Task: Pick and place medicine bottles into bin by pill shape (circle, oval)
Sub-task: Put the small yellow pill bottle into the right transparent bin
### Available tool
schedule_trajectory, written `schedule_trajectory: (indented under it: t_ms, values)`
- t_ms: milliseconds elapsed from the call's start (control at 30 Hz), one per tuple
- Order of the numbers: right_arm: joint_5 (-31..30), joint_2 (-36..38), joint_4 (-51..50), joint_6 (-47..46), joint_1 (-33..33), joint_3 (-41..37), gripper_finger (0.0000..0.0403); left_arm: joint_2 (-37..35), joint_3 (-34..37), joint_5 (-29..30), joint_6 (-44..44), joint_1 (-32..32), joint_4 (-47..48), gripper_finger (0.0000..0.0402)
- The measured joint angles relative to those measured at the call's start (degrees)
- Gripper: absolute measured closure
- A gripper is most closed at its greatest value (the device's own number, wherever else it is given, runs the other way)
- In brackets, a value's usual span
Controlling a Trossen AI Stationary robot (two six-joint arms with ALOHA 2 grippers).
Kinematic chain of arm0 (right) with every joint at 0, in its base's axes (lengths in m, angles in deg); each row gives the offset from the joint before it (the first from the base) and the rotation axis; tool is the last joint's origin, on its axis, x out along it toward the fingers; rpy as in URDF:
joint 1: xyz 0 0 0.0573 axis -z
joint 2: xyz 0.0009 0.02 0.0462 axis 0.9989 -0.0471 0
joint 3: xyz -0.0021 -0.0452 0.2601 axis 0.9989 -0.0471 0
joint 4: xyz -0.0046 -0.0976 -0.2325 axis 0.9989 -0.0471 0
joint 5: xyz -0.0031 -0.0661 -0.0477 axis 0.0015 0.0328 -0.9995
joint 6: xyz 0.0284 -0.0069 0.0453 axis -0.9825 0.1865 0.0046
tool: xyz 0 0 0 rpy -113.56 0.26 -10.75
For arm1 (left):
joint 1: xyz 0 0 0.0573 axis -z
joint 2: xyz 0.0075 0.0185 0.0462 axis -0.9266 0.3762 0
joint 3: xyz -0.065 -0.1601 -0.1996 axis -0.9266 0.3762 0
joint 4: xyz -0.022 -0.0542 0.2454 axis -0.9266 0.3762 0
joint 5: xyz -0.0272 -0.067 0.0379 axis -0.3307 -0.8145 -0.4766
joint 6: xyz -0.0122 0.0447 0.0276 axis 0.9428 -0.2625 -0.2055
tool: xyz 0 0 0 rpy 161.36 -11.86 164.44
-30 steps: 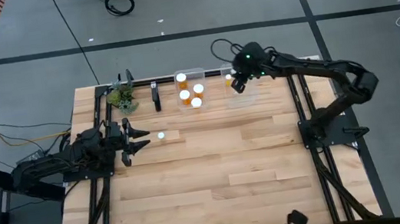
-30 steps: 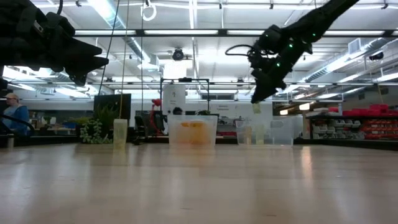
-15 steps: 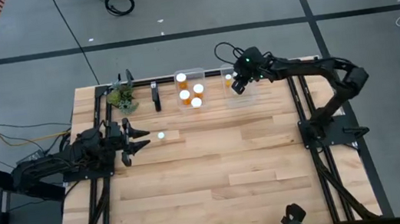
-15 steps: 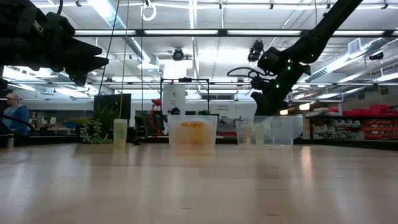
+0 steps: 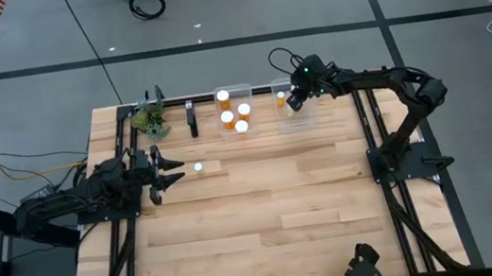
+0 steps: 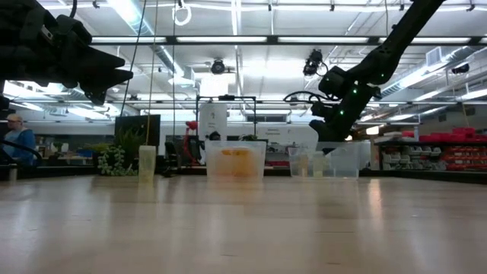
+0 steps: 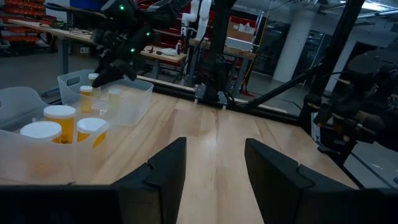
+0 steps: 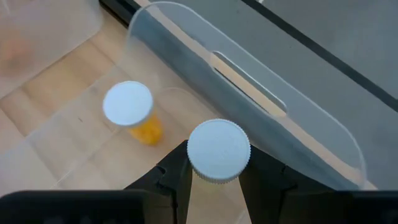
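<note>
At the table's far edge stand two clear bins. The left bin [image 5: 232,92] holds four medicine bottles [image 5: 241,118] with white caps. The right bin [image 5: 296,122] holds two upright bottles. My right gripper [image 5: 298,103] reaches down into the right bin, shut on another white-capped bottle [image 8: 219,151]. One more bottle [image 5: 199,168] stands on the table's left part, just in front of my left gripper [image 5: 177,173]. That gripper hovers level and open, with nothing between its fingers [image 7: 168,165]. My right gripper pinches the bottle between its two fingers [image 8: 175,177], which stand on opposite sides just under the white cap [image 8: 219,171]. The cap hides the place of contact. The fingers slant down from above. The bottle stays upright inside the right bin; whether its base touches the bin's floor, I cannot tell.
A small potted plant [image 5: 151,122] and a dark upright object [image 5: 191,118] stand at the far left of the table. The right bin's far wall [image 8: 249,93] rises close behind the held bottle. The wide wooden tabletop [image 5: 265,212] lies bare toward the near edge.
My right gripper has come down with the bottle from above the right bin's rim into the bin, drifting slightly toward the table's right, and has stayed shut on the bottle.
</note>
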Motion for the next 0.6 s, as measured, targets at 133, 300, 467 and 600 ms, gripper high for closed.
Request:
schedule_trajectory:
  t_ms: [133,300,467,600]
  values:
    - [0.2,0.0,-0.03,-0.25,-0.19,0.0,0.0276,0.0,0.0,0.0,0.0,0.0,0.0,0.023]
    - [-0.95,0.0,-0.27,-2.43,-2.21,0.0,0.0276,0.0,0.02,0.0,0.0,0.0,0.0,0.023]
    - [-2.5,0.0,0.85,-3.71,-3.72,0.02,0.0276,0.0,0.0,0.0,0.02,0.0,-0.01,0.023]
    - [-2.75,0.0,0.9,-5.65,-3.74,0.02,0.0276,0.0,0.0,-0.01,0.0,0.0,-0.01,0.023]
